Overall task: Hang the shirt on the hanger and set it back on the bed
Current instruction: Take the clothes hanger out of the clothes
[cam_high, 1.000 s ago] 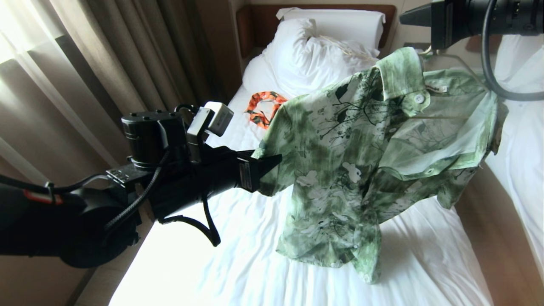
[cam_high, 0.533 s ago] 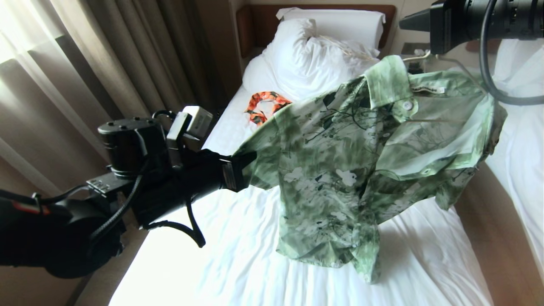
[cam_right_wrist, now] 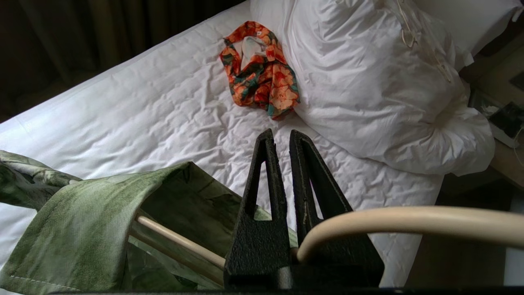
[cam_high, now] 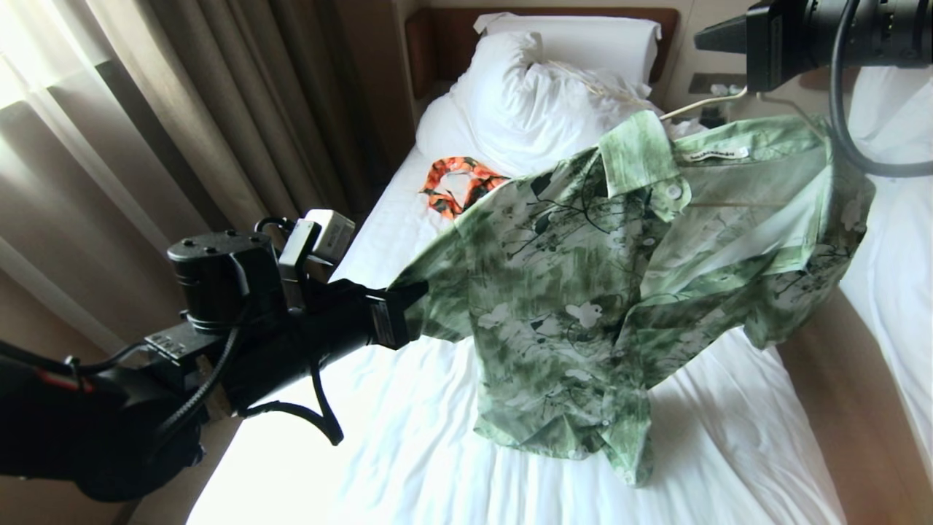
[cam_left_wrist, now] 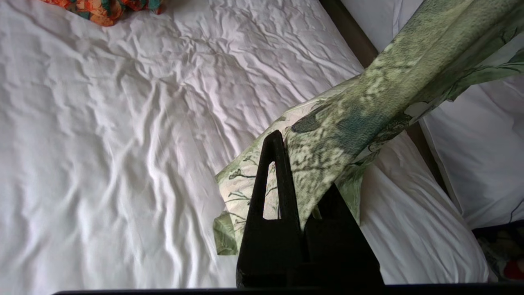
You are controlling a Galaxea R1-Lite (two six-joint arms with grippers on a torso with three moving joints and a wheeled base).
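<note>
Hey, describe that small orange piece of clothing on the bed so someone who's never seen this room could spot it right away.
Start at the bed with the white sheet beside the curtains. Near its head, just below the bunched white duvet, lies a small crumpled orange floral garment. Its bright orange sets it apart from the white bedding and from the larger pale green shirt held up nearby.

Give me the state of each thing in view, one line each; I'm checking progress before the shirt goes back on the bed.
shirt: on the hanger, held up, hem touching the sheet.
hanger: inside the shirt, gripped near its hook.
left end effector: shut on the shirt's sleeve.
right end effector: shut on the hanger.
bed: sheet wrinkled.
orange garment: crumpled on the sheet near the duvet.
duvet: bunched by the pillow.
</note>
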